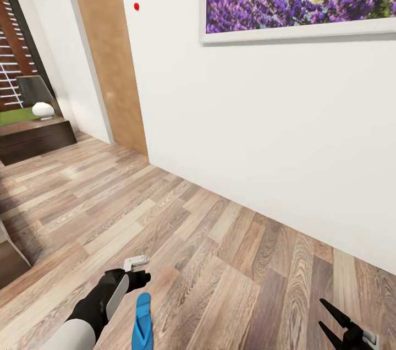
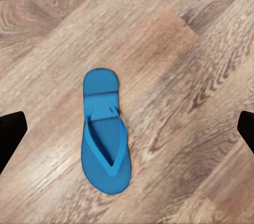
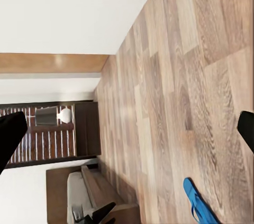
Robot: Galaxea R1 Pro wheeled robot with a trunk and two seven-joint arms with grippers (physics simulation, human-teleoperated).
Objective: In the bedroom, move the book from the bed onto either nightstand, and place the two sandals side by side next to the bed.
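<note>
**One blue sandal sits right under the left end effector**

The left end effector [image 1: 140, 275] hangs over the wooden floor [image 1: 231, 251]. Its two black fingers [image 2: 10, 134] are wide apart, and nothing is between them. In the left wrist view, the blue sandal [image 2: 105, 131] lies flat on the floor, straight below the end effector and left of the middle of the gap between the fingers. The strap side faces up. The end effector is not touching it yet.

The right end effector [image 1: 335, 322] is well apart from the sandal, off to the other side. Its fingers are spread open too, and it holds nothing. In the right wrist view, part of the sandal [image 3: 198, 203] peeks in, and a bed [image 3: 84, 192] with a dark frame shows farther away.

The sandal looks light, thin and bendy, like foam. It should not break. It lies flat, so it may be hard to get under. A good place to grab is across the narrow middle, pinching both side edges, or the raised strap near the toe. A soft squeeze is likely enough. It may flop or slide a bit on the smooth floor.
</note>
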